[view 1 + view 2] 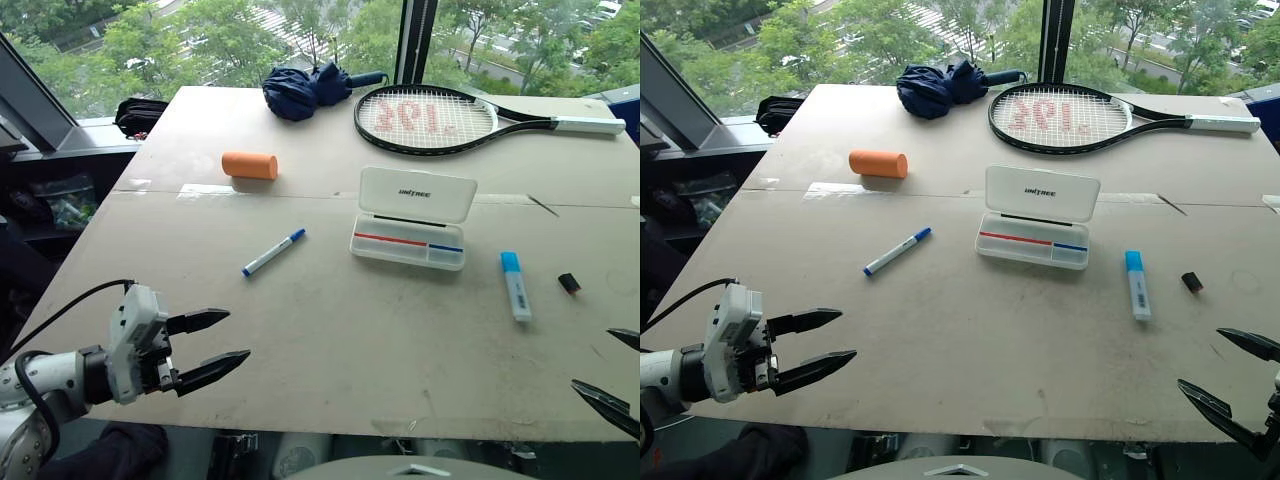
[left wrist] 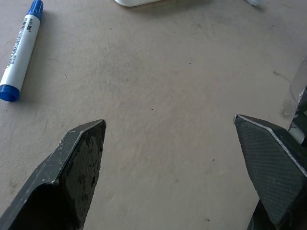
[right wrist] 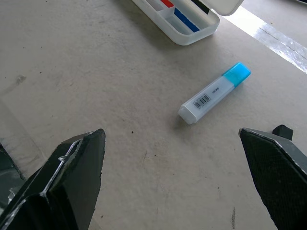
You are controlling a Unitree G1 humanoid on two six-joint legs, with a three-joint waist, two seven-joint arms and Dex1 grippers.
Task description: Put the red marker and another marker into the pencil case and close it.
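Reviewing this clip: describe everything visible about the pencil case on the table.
The pencil case is a flat, rectangular box of translucent white plastic with rounded corners. Its hinged lid stands open, tilted back, with small dark "UNITREE" print on it. The shallow tray is divided into compartments; a red item and a blue one lie end to end along its front. It rests on the table, near the middle, between the blue-capped marker and the light-blue highlighter, touching neither. Neither gripper is near it.

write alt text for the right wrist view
A white highlighter with a light blue cap lies on the tan table, ahead of the open right hand's two black fingers. Beyond it sits the open pencil case.
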